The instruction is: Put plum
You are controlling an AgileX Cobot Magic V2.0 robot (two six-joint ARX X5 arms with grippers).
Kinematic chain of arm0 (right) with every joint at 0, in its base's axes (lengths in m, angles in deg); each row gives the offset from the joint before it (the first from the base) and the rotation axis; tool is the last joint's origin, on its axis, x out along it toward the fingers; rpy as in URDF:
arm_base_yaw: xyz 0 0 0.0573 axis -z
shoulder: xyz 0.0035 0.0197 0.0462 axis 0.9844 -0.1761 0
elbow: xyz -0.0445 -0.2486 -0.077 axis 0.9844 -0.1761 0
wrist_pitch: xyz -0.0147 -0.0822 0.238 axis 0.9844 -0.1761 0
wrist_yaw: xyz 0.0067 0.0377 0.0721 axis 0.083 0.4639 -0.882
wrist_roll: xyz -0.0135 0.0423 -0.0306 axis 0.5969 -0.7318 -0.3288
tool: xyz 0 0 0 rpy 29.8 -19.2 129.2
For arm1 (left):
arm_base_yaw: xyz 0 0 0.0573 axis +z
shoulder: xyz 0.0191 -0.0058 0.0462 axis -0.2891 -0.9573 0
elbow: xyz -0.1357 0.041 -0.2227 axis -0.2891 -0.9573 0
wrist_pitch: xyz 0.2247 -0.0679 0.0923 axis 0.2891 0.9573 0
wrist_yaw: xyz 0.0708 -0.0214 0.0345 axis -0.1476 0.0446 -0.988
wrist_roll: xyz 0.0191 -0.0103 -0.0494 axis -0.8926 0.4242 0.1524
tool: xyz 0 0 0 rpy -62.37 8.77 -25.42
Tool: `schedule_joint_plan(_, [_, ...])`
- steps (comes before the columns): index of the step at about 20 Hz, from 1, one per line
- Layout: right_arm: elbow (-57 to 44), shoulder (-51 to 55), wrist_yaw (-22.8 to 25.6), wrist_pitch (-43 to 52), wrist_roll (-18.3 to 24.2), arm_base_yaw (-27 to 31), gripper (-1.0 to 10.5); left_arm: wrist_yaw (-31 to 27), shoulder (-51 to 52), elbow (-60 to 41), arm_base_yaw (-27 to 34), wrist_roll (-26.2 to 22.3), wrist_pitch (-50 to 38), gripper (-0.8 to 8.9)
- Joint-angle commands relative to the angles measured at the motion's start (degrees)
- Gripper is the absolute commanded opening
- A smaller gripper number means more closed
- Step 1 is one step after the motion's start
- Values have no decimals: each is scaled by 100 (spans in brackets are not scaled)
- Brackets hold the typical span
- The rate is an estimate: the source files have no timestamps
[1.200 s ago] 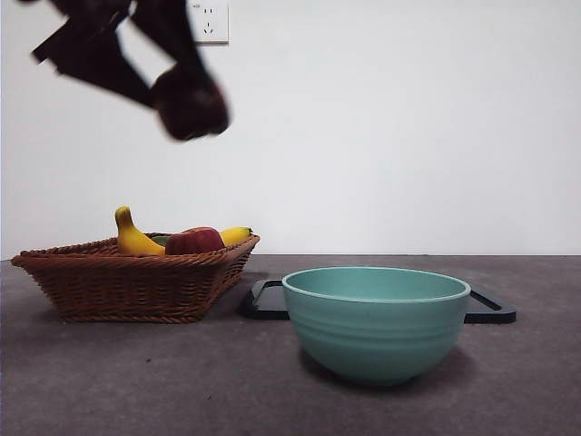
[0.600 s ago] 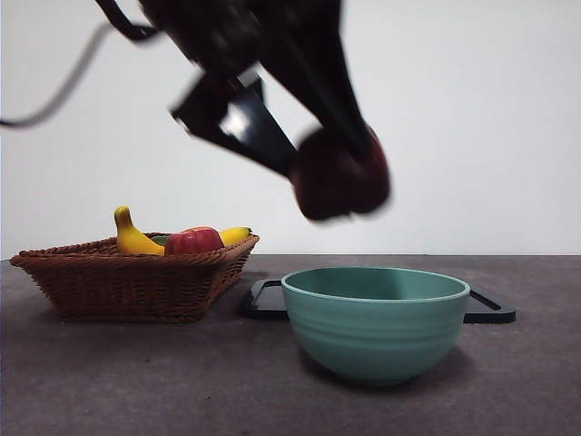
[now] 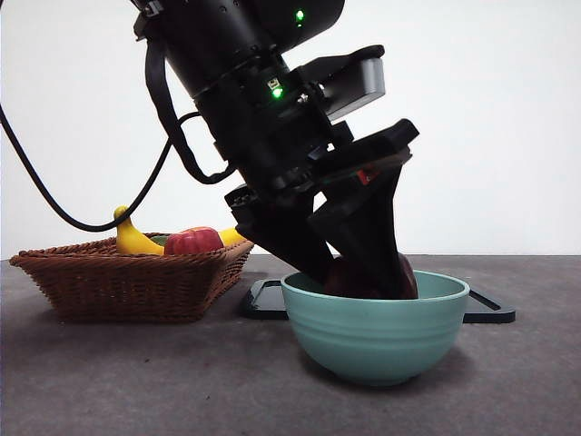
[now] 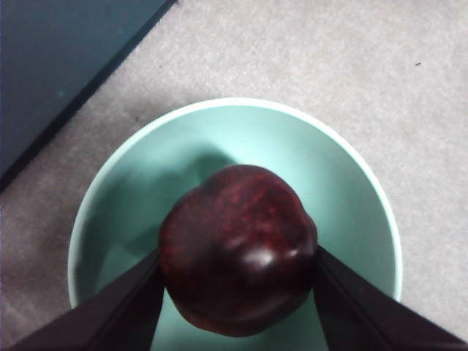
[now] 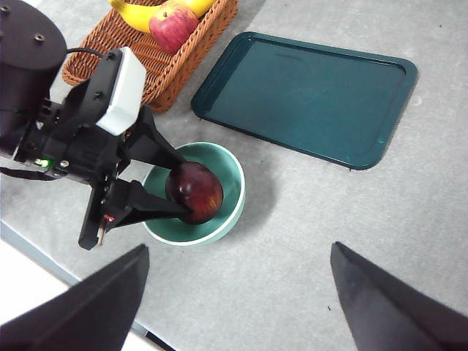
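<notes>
Both jaws of the left gripper (image 4: 238,281) clamped the round, glossy dark-maroon plum (image 4: 239,248), sunk within the pale green ceramic bowl (image 4: 365,190), above its floor.

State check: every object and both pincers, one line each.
plum: gripped, lowered into bowl
left pincer: shut on plum
right pincer: open, raised above table
bowl: upright
basket: holds banana, apple
tray: flat, bare
</notes>
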Motion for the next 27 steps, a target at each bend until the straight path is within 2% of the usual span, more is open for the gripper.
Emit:
schedule_joint_plan(1, [101, -44, 2, 44, -42, -24, 398, -4, -133, 101, -74, -109, -55, 279])
schedule_joint_plan(3, [101, -44, 0, 44, -42, -24, 398, -4, -133, 101, -72, -109, -52, 371])
schedule_joint_plan(11, [101, -44, 2, 44, -42, -24, 398, -4, 13, 190, -72, -59, -22, 376])
schedule_joint_plan(17, [101, -44, 2, 46, -42, -24, 398, -31, 907, 356, 59, 0, 26, 375])
schedule_joint_plan(21, [101, -48, 2, 48, -42, -24, 398, -42, 1891, 356, 509, 225, 490, 375])
schedule_joint_plan(27, [101, -208, 2, 50, -42, -24, 398, -39, 3296, 275, 1563, 356, 1615, 375])
